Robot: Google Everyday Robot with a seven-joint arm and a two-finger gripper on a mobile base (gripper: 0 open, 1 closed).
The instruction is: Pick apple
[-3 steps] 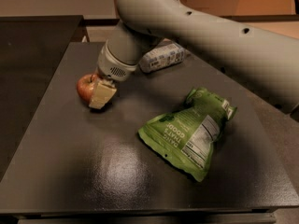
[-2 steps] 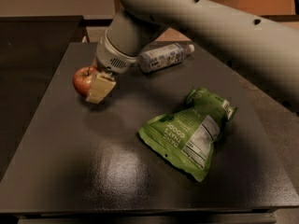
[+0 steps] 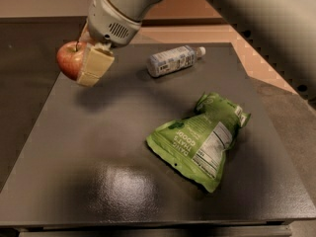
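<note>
Aloft, apple (image 3: 68, 59) between fingers (image 3: 95, 66), upper-left

Dark grey worktop (image 3: 98, 181): smooth, semi-gloss, soft glare patch near left. Skin of apple (image 3: 68, 59): red, yellowish speckles, waxy sheen. Far left, end effector (image 3: 81, 65) clamped on apple: cream matt finger pad, pale smooth plastic housing with vent slots. Right, green bag (image 3: 202, 139): crinkled glossy plastic film, printed label. Far centre, bottle (image 3: 173, 60): clear plastic, wrapped label, white cap.
</note>
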